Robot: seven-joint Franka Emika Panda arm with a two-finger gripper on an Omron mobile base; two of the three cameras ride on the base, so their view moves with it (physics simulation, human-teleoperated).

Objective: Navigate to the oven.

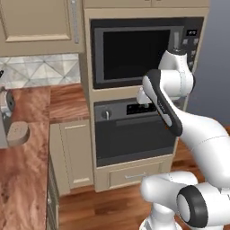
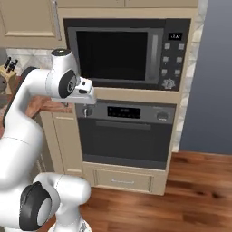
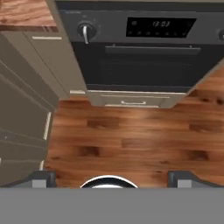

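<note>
**approach nearly done: base faces the oven**

the oven (image 2: 123, 136) sits straight ahead of you in the tall cabinet column, directly below the microwave (image 2: 129, 54) and above a drawer (image 2: 122, 179). its knob (image 3: 86, 30) and display (image 3: 159, 27) read clearly in the hand view. the end effector (image 3: 112, 177) hangs in front of the oven, fingertips wide apart, holding nothing. judgement: final closing step of the drive. next move calls for a short, straight advance over the wooden floor (image 3: 131, 140), keeping the oven centred and stopping clear of its handle (image 3: 153, 49).
</note>
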